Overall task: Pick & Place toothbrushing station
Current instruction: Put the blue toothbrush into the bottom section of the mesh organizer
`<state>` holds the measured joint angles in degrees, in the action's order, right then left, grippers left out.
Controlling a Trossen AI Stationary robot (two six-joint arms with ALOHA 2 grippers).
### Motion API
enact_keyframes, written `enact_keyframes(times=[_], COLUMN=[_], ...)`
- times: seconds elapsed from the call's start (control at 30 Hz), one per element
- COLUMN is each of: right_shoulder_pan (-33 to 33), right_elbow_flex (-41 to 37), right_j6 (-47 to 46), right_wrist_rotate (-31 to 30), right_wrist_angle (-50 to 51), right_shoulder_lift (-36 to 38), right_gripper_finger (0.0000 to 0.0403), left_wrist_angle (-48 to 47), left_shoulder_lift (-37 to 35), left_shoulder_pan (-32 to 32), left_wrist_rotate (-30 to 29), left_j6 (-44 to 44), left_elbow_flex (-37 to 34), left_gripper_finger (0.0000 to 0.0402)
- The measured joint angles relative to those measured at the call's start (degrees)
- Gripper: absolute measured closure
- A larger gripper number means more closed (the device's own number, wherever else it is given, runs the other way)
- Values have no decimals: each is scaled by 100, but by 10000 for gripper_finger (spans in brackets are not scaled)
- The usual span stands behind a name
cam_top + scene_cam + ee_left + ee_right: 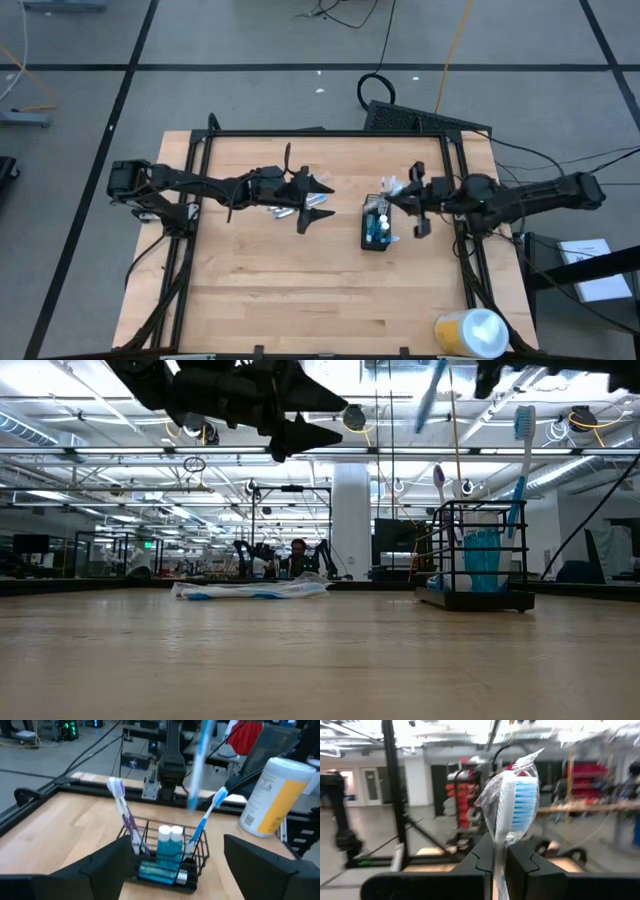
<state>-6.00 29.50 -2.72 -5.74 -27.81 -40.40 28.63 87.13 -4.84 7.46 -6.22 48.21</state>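
Note:
A small black wire-mesh cup (376,226) stands on the table right of the middle; it also shows in the low view (480,565) and the left wrist view (165,862). Three toothbrushes (122,805) (207,815) stand in it beside white-capped blue tubes (169,842). Several wrapped toothbrushes (285,211) lie flat on the table left of the cup, seen low as a heap (250,589). My left gripper (318,200) hovers open above that heap. My right gripper (405,200) is raised just right of the cup, shut on a wrapped toothbrush (517,802). My right gripper pinches the wrapped toothbrush's handle (499,851) between its two fingers (482,862). The blue-bristled head in its clear wrapper sticks out past the fingertips. The brush is lifted clear, above the cup, and shows tilted near upright in the left wrist view (199,762).
A yellow-and-white roll (470,332) stands at the table's near right corner and shows in the left wrist view (272,795). A black frame (300,132) runs along the table's far edge and sides. Bare wood (320,290) spreads across the near half.

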Motion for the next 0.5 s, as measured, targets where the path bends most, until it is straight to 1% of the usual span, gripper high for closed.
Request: enact_keyframes(times=[0.1, 0.23, 0.33, 0.5], right_shoulder_pan=[-188, -461, -604, -689], right_elbow_flex=[0, 0, 0, 0], right_j6=[-369, -717, -935, -1158], right_wrist_rotate=[2, -7, -9, -15], right_wrist_angle=[902, 1651, 1959, 2246], right_shoulder_lift=[514, 941, 1044, 907], right_gripper_finger=[393, 393, 393, 393], left_wrist_angle=[-46, -101, -132, -199], left_shoulder_lift=[4, 60, 60, 61], left_shoulder_pan=[-2, 0, 0, 0], left_wrist_rotate=[-3, -92, -302, -548], left_j6=[2, -11, -38, -38], left_elbow_flex=[0, -2, -4, -4], left_gripper_finger=[69, 65, 68, 76])
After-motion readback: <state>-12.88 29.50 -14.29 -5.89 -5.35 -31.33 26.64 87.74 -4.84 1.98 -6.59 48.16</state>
